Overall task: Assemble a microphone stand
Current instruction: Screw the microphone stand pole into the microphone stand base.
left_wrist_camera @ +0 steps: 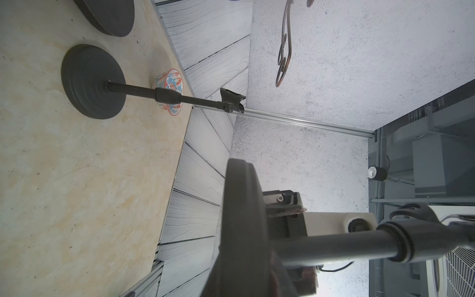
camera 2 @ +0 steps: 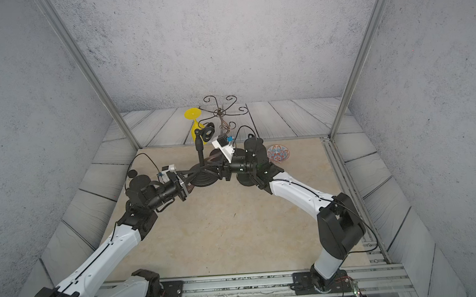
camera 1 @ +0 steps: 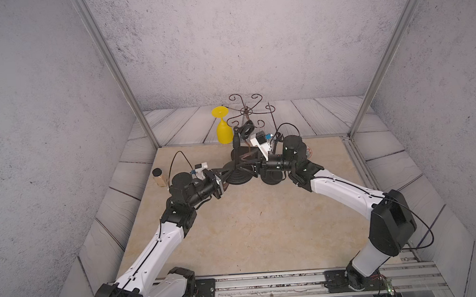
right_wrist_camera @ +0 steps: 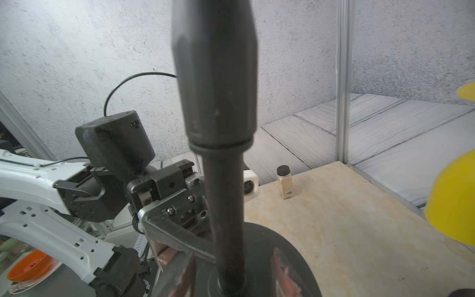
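Toward the far edge of the desk point(camera 1: 236, 234), a mottled beige stone-look slab, the microphone stand point(camera 1: 235, 152) is upright. It has a round matte-black base point(camera 1: 238, 178) with stepped concentric ridges, a slim black pole point(right_wrist_camera: 226, 205) with a thicker tapered collar point(right_wrist_camera: 216, 77), and a ring-like clip point(camera 1: 248, 129) on top. The left gripper point(camera 1: 229, 172) is clenched on the base's rim, one flat grey finger point(right_wrist_camera: 180, 239) lying across the disc toward the pole. The right gripper point(camera 1: 244, 161) straddles the pole low down, its worn reddish pads point(right_wrist_camera: 282, 267) standing off on either side, not yet pinching. Just right of the base sits a second black disc point(camera 1: 272, 178). By the far edge are an upturned glossy yellow goblet point(camera 1: 223, 129) and a curled rusty wire rack point(camera 1: 246, 112). A black-capped spice jar point(camera 1: 161, 178) stands near the left edge, and a patterned bowl point(camera 2: 278, 153) sits beyond the right arm.
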### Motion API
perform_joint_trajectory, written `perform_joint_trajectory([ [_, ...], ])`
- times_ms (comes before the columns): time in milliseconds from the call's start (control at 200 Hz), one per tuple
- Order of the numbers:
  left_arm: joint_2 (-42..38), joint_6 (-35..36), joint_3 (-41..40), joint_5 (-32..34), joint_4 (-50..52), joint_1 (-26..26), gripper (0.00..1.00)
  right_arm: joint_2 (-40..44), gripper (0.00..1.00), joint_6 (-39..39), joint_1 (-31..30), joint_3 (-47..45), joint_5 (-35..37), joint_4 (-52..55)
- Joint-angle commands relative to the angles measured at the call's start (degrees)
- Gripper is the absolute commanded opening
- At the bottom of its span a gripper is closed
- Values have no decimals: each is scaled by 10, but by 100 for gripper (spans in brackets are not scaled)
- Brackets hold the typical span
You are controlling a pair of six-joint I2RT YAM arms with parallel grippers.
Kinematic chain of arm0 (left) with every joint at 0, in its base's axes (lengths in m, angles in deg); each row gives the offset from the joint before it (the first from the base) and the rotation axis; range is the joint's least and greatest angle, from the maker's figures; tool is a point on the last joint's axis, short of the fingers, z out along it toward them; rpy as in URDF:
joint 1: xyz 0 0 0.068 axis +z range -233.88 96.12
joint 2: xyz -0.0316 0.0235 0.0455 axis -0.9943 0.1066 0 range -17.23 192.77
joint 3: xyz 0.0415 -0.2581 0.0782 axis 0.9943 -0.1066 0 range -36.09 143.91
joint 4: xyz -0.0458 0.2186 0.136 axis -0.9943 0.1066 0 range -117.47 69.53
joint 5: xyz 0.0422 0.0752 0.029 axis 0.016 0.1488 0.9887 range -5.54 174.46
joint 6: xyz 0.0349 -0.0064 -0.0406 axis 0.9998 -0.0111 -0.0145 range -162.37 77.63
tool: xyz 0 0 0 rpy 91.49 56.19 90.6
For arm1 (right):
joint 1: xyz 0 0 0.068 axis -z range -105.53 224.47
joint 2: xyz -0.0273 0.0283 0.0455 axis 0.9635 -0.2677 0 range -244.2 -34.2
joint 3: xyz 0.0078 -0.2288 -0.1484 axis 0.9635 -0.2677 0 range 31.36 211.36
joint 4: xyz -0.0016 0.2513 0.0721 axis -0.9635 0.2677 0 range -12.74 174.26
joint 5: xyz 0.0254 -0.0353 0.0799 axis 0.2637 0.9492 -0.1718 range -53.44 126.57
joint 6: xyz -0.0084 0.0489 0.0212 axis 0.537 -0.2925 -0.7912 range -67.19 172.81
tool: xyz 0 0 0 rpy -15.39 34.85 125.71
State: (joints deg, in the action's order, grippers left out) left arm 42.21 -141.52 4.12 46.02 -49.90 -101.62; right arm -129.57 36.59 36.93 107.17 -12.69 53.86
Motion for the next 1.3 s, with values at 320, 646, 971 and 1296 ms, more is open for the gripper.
perform_joint_trajectory([
  [320,-8,11,19,-8,-52,2,0,26,0,-33,-45,-49,271,3],
  [646,-6,22,15,1,-42,2,0,-26,0,-116,-257,34,944,150],
  [971,-20,27,5,2,-30,7,0,87,60,21,-217,-78,574,34],
  [1296,-42,17,-3,4,-27,8,0,111,61,80,-62,-47,221,154],
])
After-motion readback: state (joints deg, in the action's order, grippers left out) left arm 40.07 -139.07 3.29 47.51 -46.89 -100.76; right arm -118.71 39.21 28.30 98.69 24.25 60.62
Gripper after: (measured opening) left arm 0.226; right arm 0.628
